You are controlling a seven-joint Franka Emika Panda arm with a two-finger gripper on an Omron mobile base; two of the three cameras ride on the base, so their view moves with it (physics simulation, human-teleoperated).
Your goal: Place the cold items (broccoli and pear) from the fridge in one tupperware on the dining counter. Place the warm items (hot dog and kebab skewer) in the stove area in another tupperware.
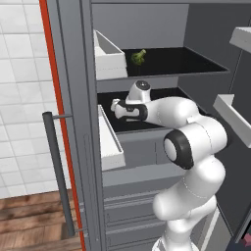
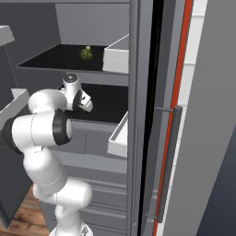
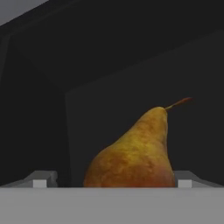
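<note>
**One pear before wide-open jaws, one broccoli on the shelf above**

Nearest of all, in the hand view, a single yellow-brown pear stands close in front of the gripper, its stem tilted up to the right. The two fingertips sit far apart, one either side of the pear's base, so the jaws are spread wide and hold nothing; whether they touch the fruit cannot be told.

From the base views, the gripper reaches into the open fridge over its lower black shelf.

There are two white door bins on each side. The lower bin hangs level with that shelf; the upper bin hangs above it. Their contents cannot be seen.

Farther back, on the upper black shelf, rests one green broccoli, just beside the upper bin and well apart from the gripper.
</note>
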